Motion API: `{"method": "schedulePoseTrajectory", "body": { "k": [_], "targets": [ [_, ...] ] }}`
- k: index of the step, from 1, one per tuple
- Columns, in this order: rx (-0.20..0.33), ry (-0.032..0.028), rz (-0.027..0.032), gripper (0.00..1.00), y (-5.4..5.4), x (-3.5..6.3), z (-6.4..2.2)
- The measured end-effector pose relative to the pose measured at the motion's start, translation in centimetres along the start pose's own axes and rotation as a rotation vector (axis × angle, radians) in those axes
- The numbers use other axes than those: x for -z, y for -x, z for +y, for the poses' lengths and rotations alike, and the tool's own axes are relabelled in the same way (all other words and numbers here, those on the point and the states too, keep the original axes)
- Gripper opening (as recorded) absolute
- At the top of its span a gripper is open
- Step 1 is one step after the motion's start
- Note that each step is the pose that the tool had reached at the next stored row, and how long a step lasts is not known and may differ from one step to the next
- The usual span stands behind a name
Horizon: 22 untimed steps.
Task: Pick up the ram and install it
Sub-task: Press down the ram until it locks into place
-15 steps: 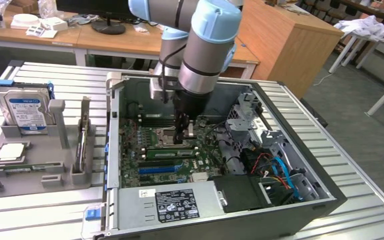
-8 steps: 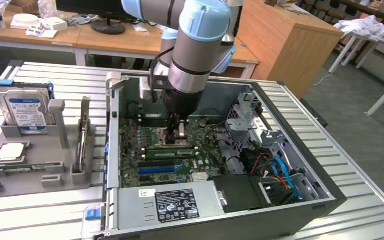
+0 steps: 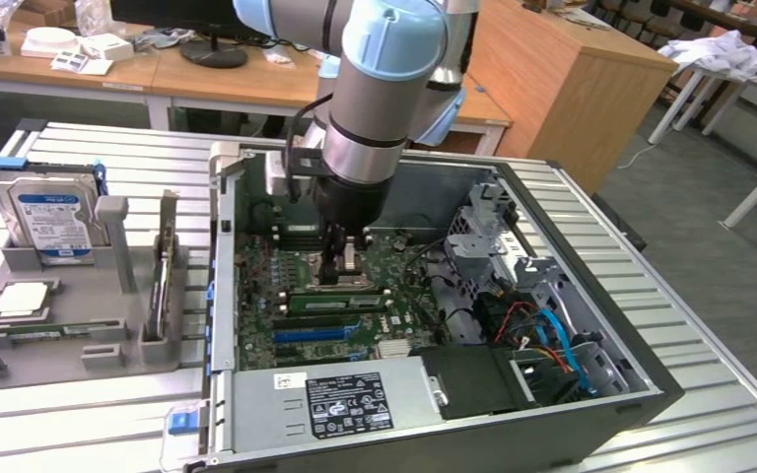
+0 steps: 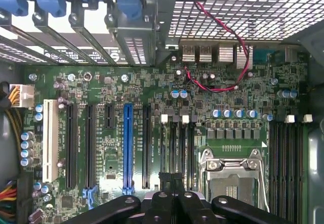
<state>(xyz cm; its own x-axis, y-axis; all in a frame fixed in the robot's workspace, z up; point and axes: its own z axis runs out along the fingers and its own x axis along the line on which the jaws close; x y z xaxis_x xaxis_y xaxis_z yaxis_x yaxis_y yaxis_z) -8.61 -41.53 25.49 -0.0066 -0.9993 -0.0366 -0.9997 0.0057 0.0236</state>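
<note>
Ram point(image 3: 335, 301) looks like the thin green stick sitting in the memory-slot area of the board, right under the arm. More on that at the end.

Biggest first: a slatted metal surface point(image 3: 694, 296) carries an open PC case point(image 3: 615, 394) lying on its side, with a grey parts rack point(image 3: 103, 345) at the exterior view's left holding a blue-labelled hard drive point(image 3: 50, 212). The arm point(image 3: 378, 99) reaches straight down into the case over the motherboard point(image 4: 101, 82).

The pincer point(image 3: 342, 271) is closed, with its dark fingertips point(image 4: 167, 188) pressed together and nothing visibly sticking out between them. It hangs over the black memory slots point(image 4: 177, 148), between the blue expansion slot point(image 4: 127, 143) and the CPU socket point(image 4: 233, 178). From the outside camera the tips are just above or on the green stick. I can't tell whether they touch it, or whether the stick is fully seated.

My guess on what could go sideways:
- The closed tips are narrow, so a push anywhere off the stick's middle could seat one end and leave the other end high.
- If the notch isn't lined up, pushing down would flex the board instead of seating anything.
- The stick's top edge is thin, so the tips could slip off it onto the open socket beside the slots.
</note>
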Motion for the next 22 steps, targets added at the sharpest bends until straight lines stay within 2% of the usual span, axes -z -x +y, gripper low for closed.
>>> {"method": "schedulePoseTrajectory", "body": {
  "k": [8,9,22],
  "targets": [
    [0.000,0.0000,0.0001,0.11,0.0,-0.22,0.00],
    [0.000,0.0000,0.0000,0.11,-0.1,-1.64,-0.03],
    [0.000,0.0000,0.0000,0.11,-0.1,-1.64,-0.03]
  ]
}}
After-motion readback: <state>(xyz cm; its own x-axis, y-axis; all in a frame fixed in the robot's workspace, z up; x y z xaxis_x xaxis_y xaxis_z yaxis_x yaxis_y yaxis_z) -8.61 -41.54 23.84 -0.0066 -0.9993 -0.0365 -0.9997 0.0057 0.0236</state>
